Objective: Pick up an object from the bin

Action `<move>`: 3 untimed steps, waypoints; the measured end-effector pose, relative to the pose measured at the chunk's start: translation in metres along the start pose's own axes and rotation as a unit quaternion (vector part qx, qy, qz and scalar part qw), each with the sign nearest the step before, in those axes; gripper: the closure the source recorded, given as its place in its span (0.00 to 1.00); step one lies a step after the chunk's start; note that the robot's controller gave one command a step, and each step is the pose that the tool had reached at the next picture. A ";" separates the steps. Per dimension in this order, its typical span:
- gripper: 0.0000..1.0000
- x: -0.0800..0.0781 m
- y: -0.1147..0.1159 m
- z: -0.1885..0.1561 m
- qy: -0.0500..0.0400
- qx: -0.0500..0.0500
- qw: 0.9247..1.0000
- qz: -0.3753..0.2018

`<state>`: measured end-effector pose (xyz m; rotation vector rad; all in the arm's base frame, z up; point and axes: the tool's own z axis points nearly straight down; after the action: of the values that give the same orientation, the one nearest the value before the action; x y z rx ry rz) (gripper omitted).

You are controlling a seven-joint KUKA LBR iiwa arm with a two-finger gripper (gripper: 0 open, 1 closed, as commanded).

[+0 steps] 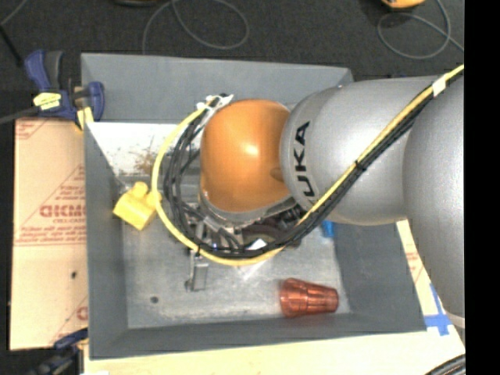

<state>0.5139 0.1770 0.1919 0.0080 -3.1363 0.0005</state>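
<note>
My gripper pokes out below the orange wrist cover, low over the bare bin floor left of centre. A yellow blocky plastic piece lies to its upper left, near the bin's left wall, apart from the gripper. A copper-red ribbed cone-shaped object lies on its side near the front wall, to the gripper's right. Nothing shows in the gripper.
A small blue thing peeks out from under the arm at the right. Brown crumbs are scattered in the back left corner. The arm and its cables cover the bin's middle and right.
</note>
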 end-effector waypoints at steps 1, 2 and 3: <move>0.00 -0.001 -0.001 -0.004 -0.003 -0.001 1.000 0.002; 0.00 -0.009 -0.015 -0.010 -0.003 -0.001 1.000 0.014; 0.00 -0.032 -0.030 0.011 -0.007 -0.002 0.999 0.048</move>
<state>0.5455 0.1470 0.1803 -0.1434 -3.1464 -0.0056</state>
